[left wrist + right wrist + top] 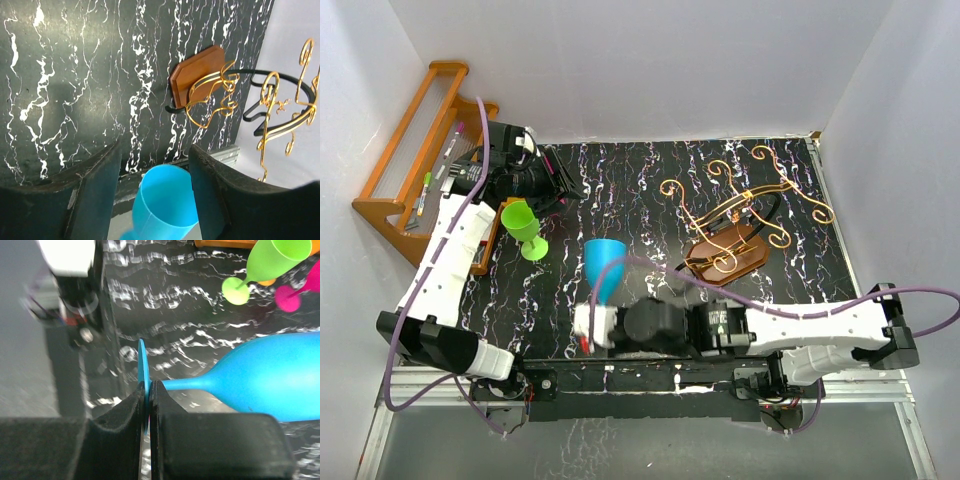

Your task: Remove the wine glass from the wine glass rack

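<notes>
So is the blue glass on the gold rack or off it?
Off. The blue wine glass is well apart from the gold wire rack, its foot pinched edge-on in the right gripper.

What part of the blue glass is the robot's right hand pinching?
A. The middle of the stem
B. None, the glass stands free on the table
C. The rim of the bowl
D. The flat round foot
D: in the right wrist view the right hand is shut on the thin disc of the foot of the blue glass, with stem and bowl sticking out sideways.
</notes>
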